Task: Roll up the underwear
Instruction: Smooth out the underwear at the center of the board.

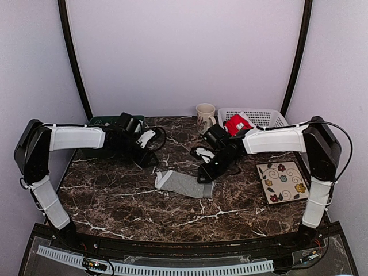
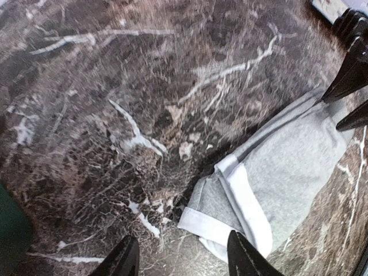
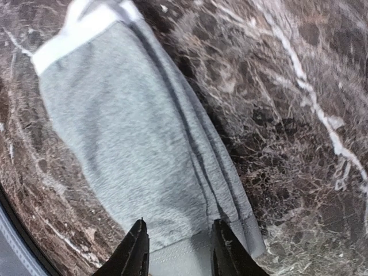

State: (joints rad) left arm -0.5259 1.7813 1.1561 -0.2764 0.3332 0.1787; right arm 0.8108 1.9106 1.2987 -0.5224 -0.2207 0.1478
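- One grey underwear (image 1: 184, 184) lies flat in the middle of the desk (image 1: 115, 201), its white waistband to the left.
- Over that waistband end the left gripper (image 2: 181, 242) hovers, jaws apart, holding nothing.
- At the garment's right end the right gripper (image 3: 179, 224) has its jaws apart, tips straddling the hem without pinching it.
- Far right, red underwear (image 1: 236, 123) sits in a white basket (image 1: 267, 118), with a mug (image 1: 205, 115) just left of it.

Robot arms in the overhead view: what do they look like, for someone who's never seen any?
The left arm and right arm are black, with white hard casings over their long segments and thin black cables looping alongside. The left gripper and right gripper each have two black tapered fingers.
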